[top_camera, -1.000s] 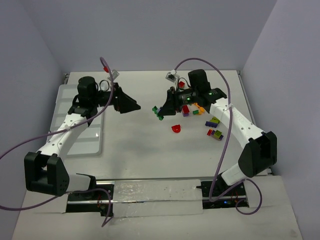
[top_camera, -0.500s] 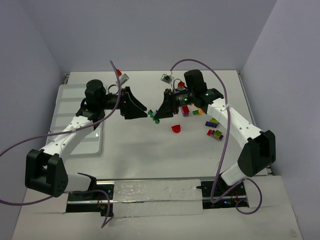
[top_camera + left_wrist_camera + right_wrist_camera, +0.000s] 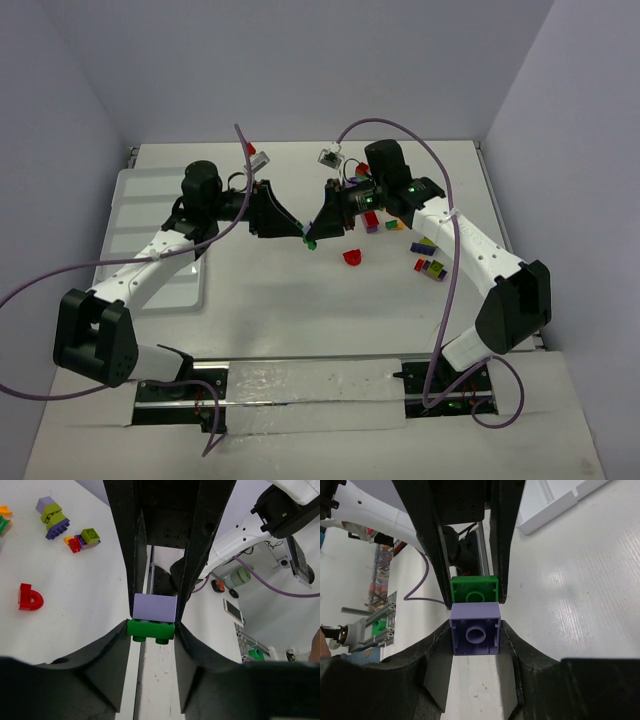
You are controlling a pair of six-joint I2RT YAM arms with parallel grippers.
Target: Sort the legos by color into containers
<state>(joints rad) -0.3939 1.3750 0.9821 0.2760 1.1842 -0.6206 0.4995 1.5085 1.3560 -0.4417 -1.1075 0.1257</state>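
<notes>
1. left claw: clamped on green brick, over desk centre.
2. right claw: clamped on purple brick, joined to the green brick.
3. tray: desk's left side; loose bricks at right.

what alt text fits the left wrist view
A purple brick joined to a green brick sits between two grippers: the left gripper pinches the green one, the right gripper the purple. Loose legos lie on the white table.

2 white arms, purple cables
</notes>
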